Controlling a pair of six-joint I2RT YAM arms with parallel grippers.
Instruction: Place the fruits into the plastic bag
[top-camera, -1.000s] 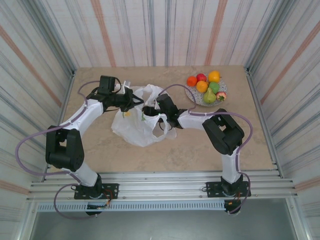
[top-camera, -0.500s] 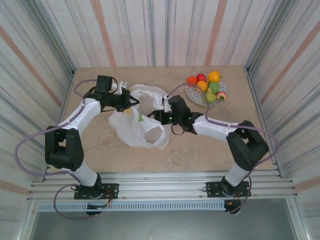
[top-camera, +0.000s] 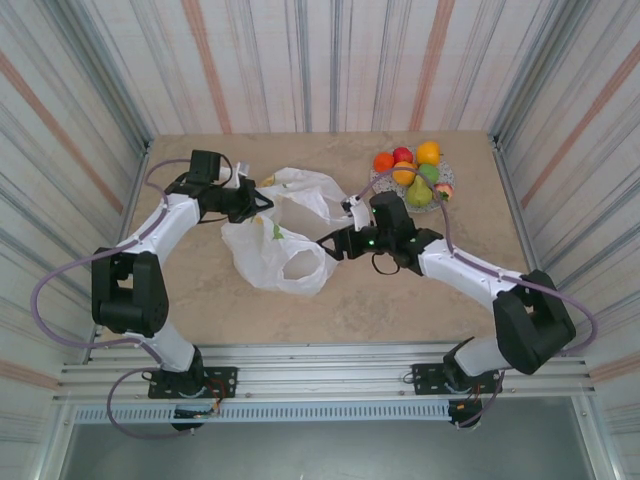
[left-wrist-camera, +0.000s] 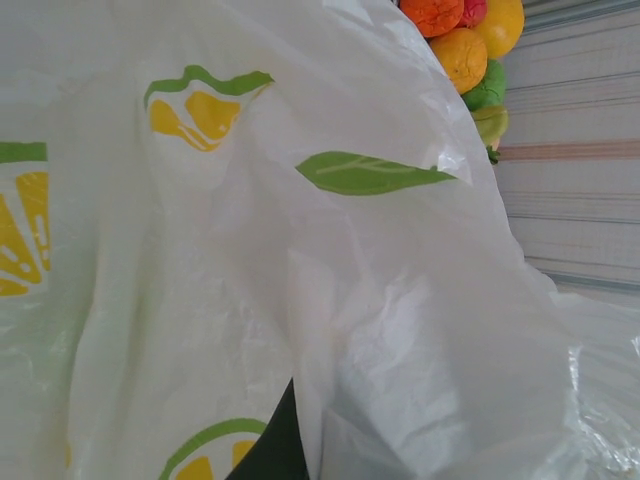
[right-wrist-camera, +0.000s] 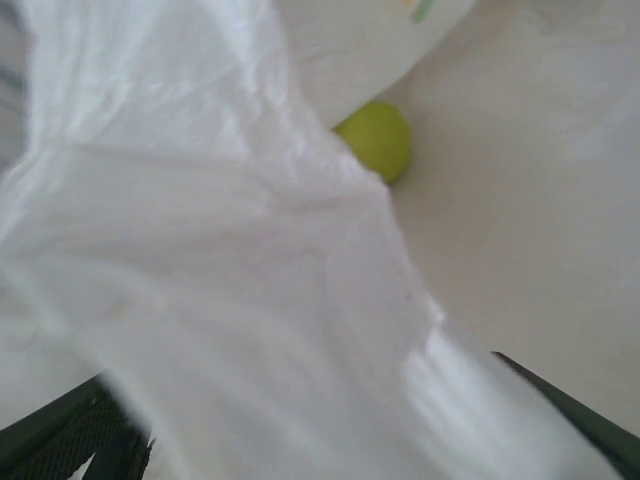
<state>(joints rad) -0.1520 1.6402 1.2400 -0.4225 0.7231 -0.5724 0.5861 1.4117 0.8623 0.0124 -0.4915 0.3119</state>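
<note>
The fruits (top-camera: 410, 172) are piled on a grey speckled plate (top-camera: 388, 194) at the back right: orange and yellow balls, a red apple, green pears and a red-pink piece. They also show in the left wrist view, as a pile of fruits (left-wrist-camera: 470, 45). The plastic bag (top-camera: 280, 245) lies crumpled mid-table, mouth gaping toward the right. My left gripper (top-camera: 257, 203) pinches its far-left rim, with film covering the jaws (left-wrist-camera: 290, 440). My right gripper (top-camera: 335, 243) is at the bag's right edge. Its fingers (right-wrist-camera: 570, 410) stand wide apart, with blurred film (right-wrist-camera: 250, 300) draped across them. A yellow-green ball (right-wrist-camera: 375, 140) lies by the bag's edge.
Striped walls close in the table on three sides, and a metal rail (top-camera: 320, 365) runs along the near edge. Bare tabletop (top-camera: 420, 290) lies near-right of the bag and along the left side (top-camera: 180, 290).
My right gripper has drawn back to the right and toward the near side, off the bag's middle. The bag's upper lobe has spread rightward. The left gripper has hardly moved.
</note>
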